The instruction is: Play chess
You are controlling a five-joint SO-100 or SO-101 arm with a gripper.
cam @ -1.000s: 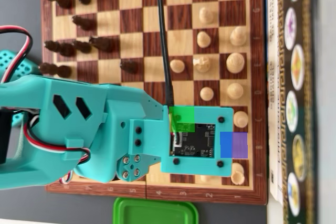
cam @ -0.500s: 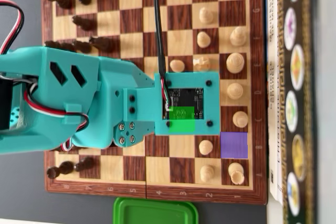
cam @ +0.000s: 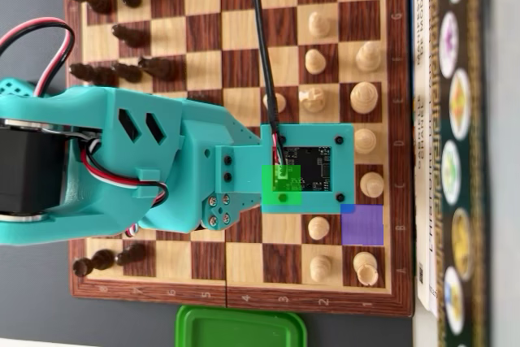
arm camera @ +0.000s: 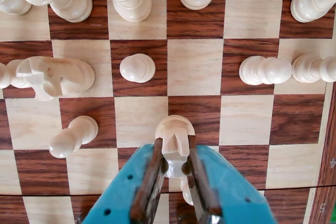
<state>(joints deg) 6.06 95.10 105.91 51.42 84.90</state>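
Observation:
In the wrist view my teal gripper (arm camera: 175,142) comes in from the bottom edge, shut on a white knight. Its brown pads (arm camera: 156,156) press the piece from both sides, over a dark square of the wooden chessboard (arm camera: 195,67). Another white knight (arm camera: 55,77) and a white pawn (arm camera: 137,68) stand just beyond. In the overhead view the teal arm (cam: 146,168) lies across the chessboard (cam: 236,297), and its camera plate (cam: 307,168) hides the gripper and its knight. A green patch (cam: 282,184) and a purple patch (cam: 362,225) mark two squares.
Black pieces (cam: 122,34) line the board's left side and white pieces (cam: 364,97) the right in the overhead view. White pawns (cam: 318,227) stand close below the camera plate. A black cable (cam: 262,38) crosses the board. A green lid (cam: 241,327) lies below it, a printed box (cam: 457,152) on the right.
In the overhead view the arm swung up the picture from the board's lower edge, then shifted slightly right and down. Its camera plate now sits over the green patch.

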